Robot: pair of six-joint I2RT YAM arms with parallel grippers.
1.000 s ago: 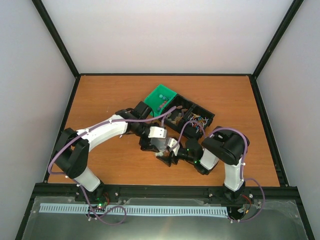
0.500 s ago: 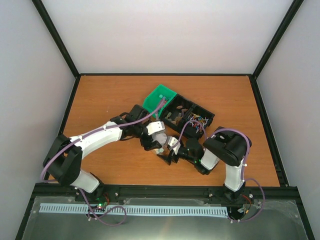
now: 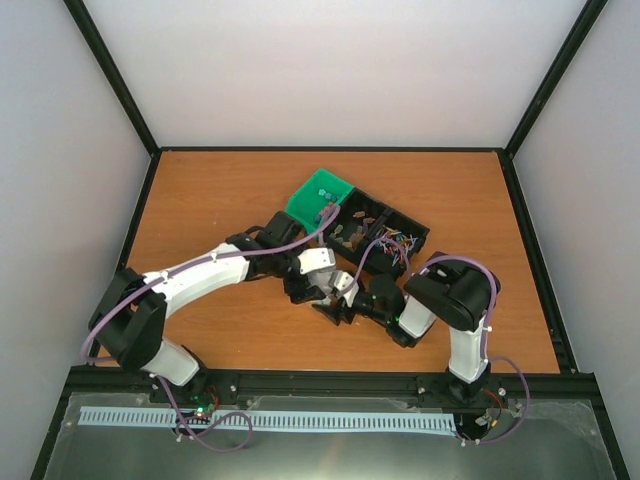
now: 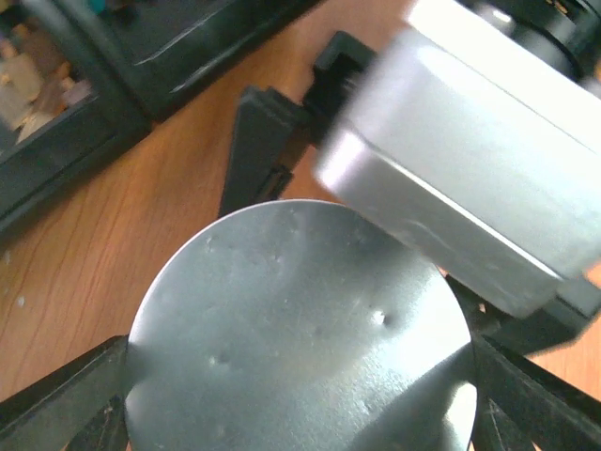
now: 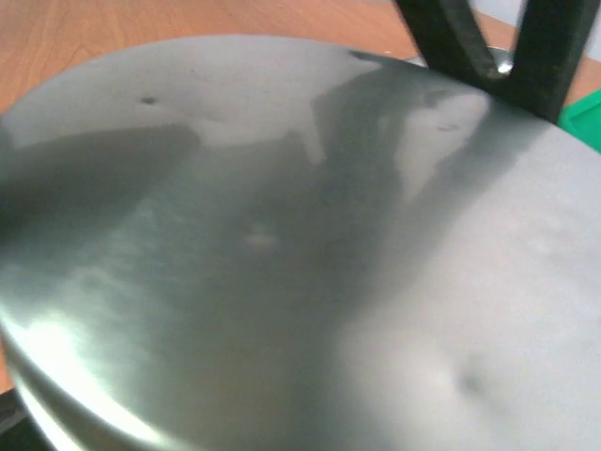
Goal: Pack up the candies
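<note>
A round silver metal tin [image 4: 300, 348] sits between my two grippers near the table's middle. My left gripper [image 4: 300, 413] has a black finger on each side of the tin and is shut on it. In the top view the left gripper [image 3: 318, 288] meets my right gripper [image 3: 336, 308] there. The tin [image 5: 282, 254] fills the right wrist view, hiding the right fingers. One black right finger [image 4: 268, 155] runs under the tin's rim. A few candies [image 3: 322, 192] lie in the green tray [image 3: 305, 205].
A black box [image 3: 385, 232] next to the green tray holds brown lumpy pieces [image 3: 350, 232] in one compartment and thin multicoloured sticks [image 3: 395, 244] in another. Bare wooden table [image 3: 210, 190] lies left and behind. Black frame rails border the table.
My left arm's elbow and forearm have swung and its wrist has turned, while its gripper stayed at the tin. The right arm has barely moved.
</note>
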